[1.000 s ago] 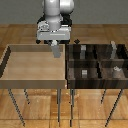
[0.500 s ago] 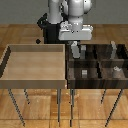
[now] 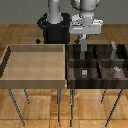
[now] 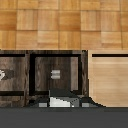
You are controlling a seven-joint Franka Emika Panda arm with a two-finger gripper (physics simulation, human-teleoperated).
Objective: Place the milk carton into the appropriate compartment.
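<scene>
My gripper hangs over the far compartment of the dark compartment tray nearest the light tray. It is shut on the milk carton, a small grey box whose peaked top shows between the fingers in the wrist view. In the exterior view the carton is in plain sight below the gripper. It is held above the tray walls, clear of the floor of the compartment.
A light wooden tray stands beside the dark tray, on the exterior view's left. A small grey cube lies in a near compartment and also shows in the wrist view. A taller grey box stands in a far compartment. Another small object lies at the near right.
The gripper has moved with the carton to the exterior view's right, from above the light tray's far edge to above the dark compartment tray.
</scene>
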